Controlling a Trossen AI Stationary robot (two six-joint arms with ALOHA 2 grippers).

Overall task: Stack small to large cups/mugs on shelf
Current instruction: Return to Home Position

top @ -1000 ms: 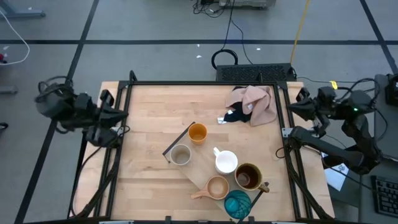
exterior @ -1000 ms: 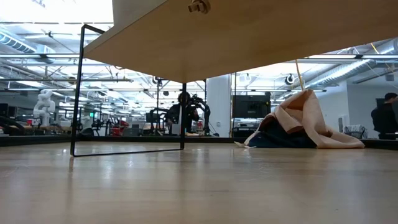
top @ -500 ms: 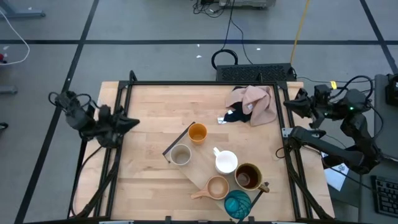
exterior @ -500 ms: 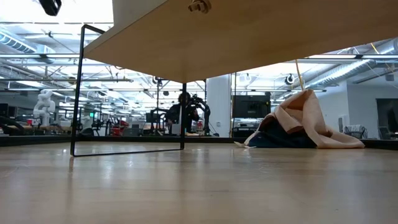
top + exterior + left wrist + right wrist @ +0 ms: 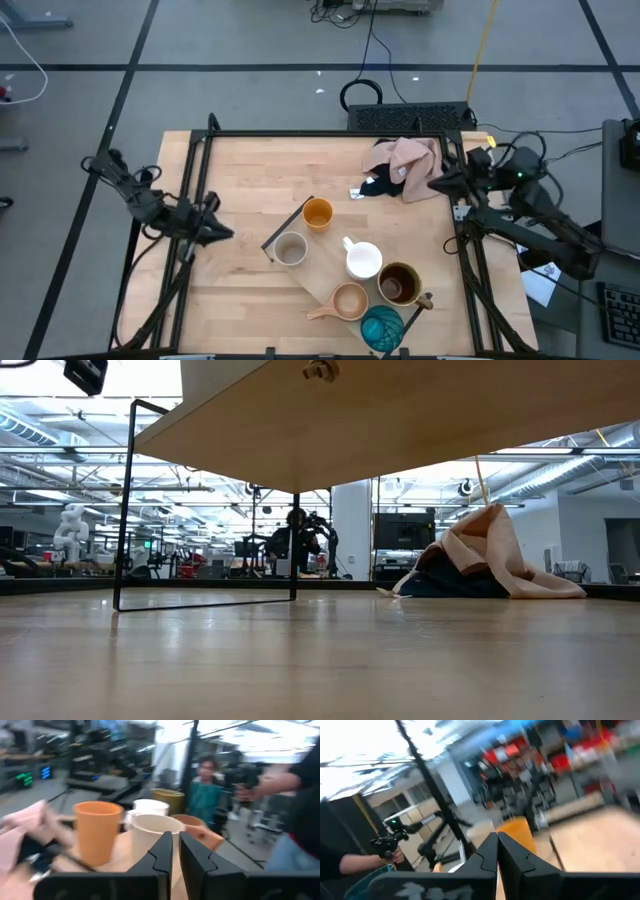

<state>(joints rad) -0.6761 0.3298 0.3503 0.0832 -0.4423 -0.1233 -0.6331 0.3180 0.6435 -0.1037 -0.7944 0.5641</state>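
Cups: orange cup (image 5: 318,213), beige-grey cup (image 5: 290,249), white mug (image 5: 364,261), dark brown mug (image 5: 399,284), tan cup (image 5: 349,300) and teal cup (image 5: 382,327) all stand on the shelf (image 5: 322,272).
Left gripper (image 5: 220,234): closed, empty, over the left side of the table (image 5: 240,300).
Right gripper (image 5: 438,184): closed, empty, at the table's right edge.
Progress: nothing is stacked yet; the arms are moving in to begin.

Shelf (image 5: 322,272): light wood board with dark end rails, lying flat and diagonal, all six cups upright on it, mouths up, in two rows of three. One long edge: orange cup (image 5: 318,213), white mug (image 5: 364,261), dark brown mug (image 5: 399,284). Other edge: beige-grey cup (image 5: 291,249), tan cup (image 5: 349,301), teal cup (image 5: 381,327).
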